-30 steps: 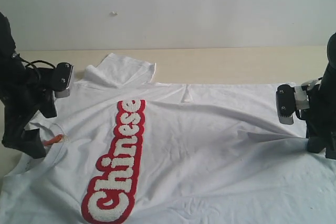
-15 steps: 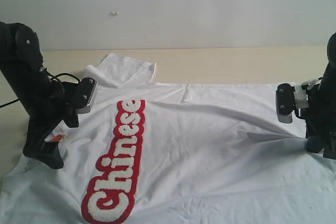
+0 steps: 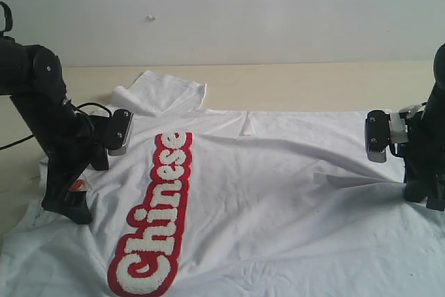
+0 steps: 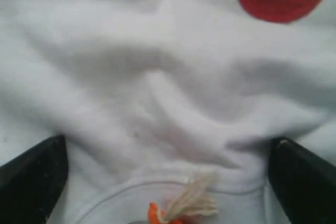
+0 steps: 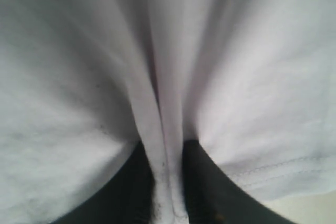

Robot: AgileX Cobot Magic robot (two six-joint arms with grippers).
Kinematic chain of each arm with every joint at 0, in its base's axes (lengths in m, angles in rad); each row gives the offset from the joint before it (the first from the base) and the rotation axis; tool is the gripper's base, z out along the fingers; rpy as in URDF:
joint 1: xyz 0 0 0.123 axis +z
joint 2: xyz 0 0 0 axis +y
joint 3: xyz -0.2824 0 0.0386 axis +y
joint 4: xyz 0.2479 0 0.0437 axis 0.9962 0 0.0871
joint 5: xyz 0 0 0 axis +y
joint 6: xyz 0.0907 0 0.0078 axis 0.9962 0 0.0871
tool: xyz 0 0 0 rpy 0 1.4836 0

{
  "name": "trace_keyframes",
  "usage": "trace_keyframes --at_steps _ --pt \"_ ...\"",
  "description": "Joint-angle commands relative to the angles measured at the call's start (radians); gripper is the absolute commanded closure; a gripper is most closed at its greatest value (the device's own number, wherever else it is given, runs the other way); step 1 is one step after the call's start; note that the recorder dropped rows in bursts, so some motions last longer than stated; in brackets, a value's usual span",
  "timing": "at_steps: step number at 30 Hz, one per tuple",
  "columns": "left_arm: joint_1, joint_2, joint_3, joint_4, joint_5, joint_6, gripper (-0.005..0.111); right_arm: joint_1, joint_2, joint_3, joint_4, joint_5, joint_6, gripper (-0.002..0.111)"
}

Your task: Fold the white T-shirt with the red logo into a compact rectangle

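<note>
The white T-shirt (image 3: 278, 193) lies spread flat with the red logo (image 3: 156, 220) running down its left half. My left gripper (image 3: 66, 206) stands on the collar area beside the orange neck tag (image 3: 76, 186). In the left wrist view that gripper (image 4: 168, 182) is open, its fingers (image 4: 31, 182) wide apart astride the collar seam (image 4: 126, 190) and tag (image 4: 155, 213), with the logo's end (image 4: 283, 3) beyond. My right gripper (image 3: 424, 196) is at the shirt's right edge. It (image 5: 167, 182) is shut on a pinched ridge of shirt cloth (image 5: 163, 129).
One sleeve (image 3: 163, 92) lies rumpled at the back left on the pale wooden table (image 3: 313, 85). A white wall rises behind. The shirt reaches the front edge of the exterior view. Bare tabletop (image 5: 315, 208) shows past the hem by the right gripper.
My left arm has swung right and inward, bringing its gripper down onto the collar by the orange tag. The right arm has not moved.
</note>
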Motion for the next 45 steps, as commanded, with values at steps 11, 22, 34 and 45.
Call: trace_keyframes --at_steps 11,22,34,45 --pt "0.011 0.07 0.008 0.08 -0.006 -0.085 0.101 0.0 0.031 0.011 0.041 -0.04 0.006 0.087" --pt "0.029 -0.09 0.008 0.118 0.084 -0.088 0.107 0.0 -0.036 -0.086 0.025 0.13 -0.022 0.093" --pt "0.029 -0.403 -0.016 0.149 0.176 -0.088 0.107 0.0 -0.285 -0.201 0.025 0.221 -0.019 0.096" --pt "0.029 -0.582 -0.172 0.194 0.389 -0.151 0.107 0.0 -0.469 -0.271 0.025 0.306 -0.01 0.108"
